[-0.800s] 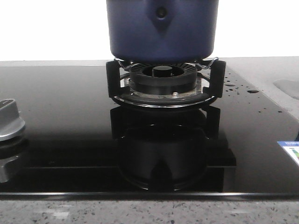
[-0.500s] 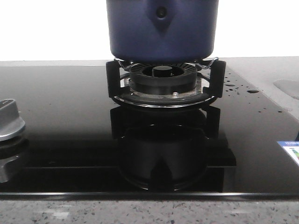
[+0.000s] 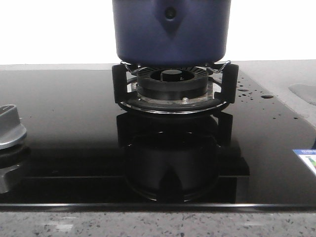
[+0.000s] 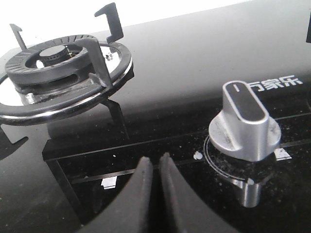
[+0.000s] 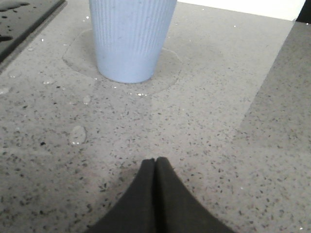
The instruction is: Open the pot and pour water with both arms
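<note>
Front view, L to R: silver knob (image 3: 10,127) sits at the 9 o'clock edge of the black glass hob (image 3: 64,113), cut off by the frame. Center, toward 12 o'clock, the pot (image 3: 171,32) stands on the black pan support (image 3: 173,89) over the burner (image 3: 172,81); dark navy, straight sides, pointed bracket w/ round rivet facing the camera. Pot top is out of frame, so lid can't be judged. Hob glass mirrors the burner and support below them. At 3 o'clock of the burner, water droplets (image 3: 256,93) dot the glass; farther R a grey speckled tabletop (image 3: 276,69) and a label corner (image 3: 307,160) at the hob's R edge.

Left wrist view: a second burner (image 4: 53,60) w/ its own pan support, bare, nothing on it. Near it a silver knob (image 4: 244,124), upright, w/ white characters printed on the glass beside. Left gripper (image 4: 156,167) is pressed together, tips touching, holding nothing, above the glass between burner and knob.

Right wrist view: right gripper (image 5: 155,167) also pressed together, empty, over the tabletop. Ahead of it stands a pale blue ribbed cup (image 5: 130,36), upright, in a faint wet ring; stray drops (image 5: 77,135) nearby. Hob corner (image 5: 24,19) shows beside the cup.
</note>
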Controlling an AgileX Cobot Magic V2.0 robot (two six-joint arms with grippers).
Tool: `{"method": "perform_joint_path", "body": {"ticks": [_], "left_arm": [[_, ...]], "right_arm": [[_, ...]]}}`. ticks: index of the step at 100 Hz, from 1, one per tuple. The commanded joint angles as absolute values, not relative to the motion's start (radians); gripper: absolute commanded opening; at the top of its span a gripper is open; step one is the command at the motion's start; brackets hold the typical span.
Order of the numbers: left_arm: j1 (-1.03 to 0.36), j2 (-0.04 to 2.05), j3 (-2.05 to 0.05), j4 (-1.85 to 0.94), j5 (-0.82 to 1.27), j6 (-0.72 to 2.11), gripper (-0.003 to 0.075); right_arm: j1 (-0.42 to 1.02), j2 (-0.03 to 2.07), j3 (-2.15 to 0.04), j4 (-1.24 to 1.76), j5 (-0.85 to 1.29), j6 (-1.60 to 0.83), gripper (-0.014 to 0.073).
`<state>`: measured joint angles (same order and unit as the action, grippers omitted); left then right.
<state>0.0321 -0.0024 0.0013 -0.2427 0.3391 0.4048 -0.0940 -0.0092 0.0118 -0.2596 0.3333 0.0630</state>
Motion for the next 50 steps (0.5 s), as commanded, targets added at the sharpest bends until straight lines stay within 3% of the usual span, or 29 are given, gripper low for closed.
{"method": "perform_joint_path", "body": {"ticks": [1,20,33,50], "left_arm": [[0.035,-0.032,0.046,-0.26,0.307,0.393,-0.002],[0.035,-0.032,0.046,-0.289,0.297,0.393,-0.002],[0.035,-0.032,0.046,-0.771,0.179,0.393,-0.002],[0.035,-0.032,0.046,-1.185,-0.028,0.393,-0.002]], "right_arm": [[-0.097,-0.031,0.038,-0.321,0.294,0.062,-0.0065],[-0.097,-0.031,0.038,-0.265,-0.029,0.089,-0.0065],[-0.097,-0.031,0.038,-0.058,-0.225,0.09,-0.0065],[-0.097,-0.031,0.037,0.199,-0.199,0.09,-0.0064]]}}
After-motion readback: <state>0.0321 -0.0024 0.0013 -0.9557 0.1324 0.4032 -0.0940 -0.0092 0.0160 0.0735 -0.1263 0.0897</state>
